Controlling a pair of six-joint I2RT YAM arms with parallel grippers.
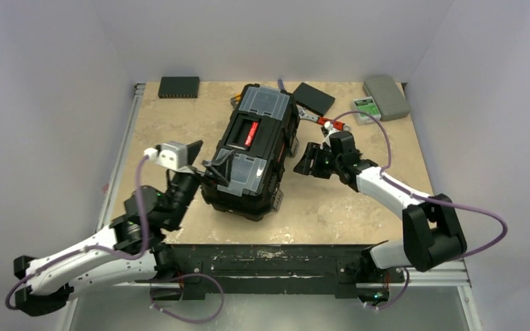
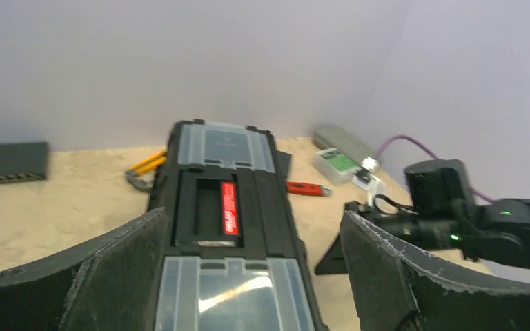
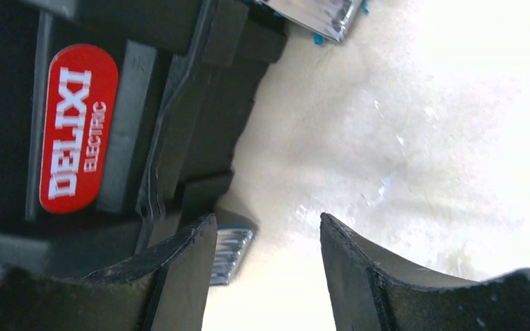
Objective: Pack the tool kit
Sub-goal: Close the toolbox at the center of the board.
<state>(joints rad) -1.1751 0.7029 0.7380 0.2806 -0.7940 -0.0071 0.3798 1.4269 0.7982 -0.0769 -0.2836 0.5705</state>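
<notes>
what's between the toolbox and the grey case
In the top view, a flat black box, a red-handled tool and a green-labelled pack lie between the toolbox and the grey case.

Toolbox (image 2: 228, 207) runs off the left wrist view's bottom edge; yellow-handled tool (image 2: 146, 163) half hidden behind it, green label (image 1: 366, 108) unreadably small.

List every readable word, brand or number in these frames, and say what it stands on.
"DELIXI ELECTRIC": white letters on the red badge on the toolbox side.
Too blurred to read: white print on the red handle label.
Too small to read: the green-labelled pack.
</notes>
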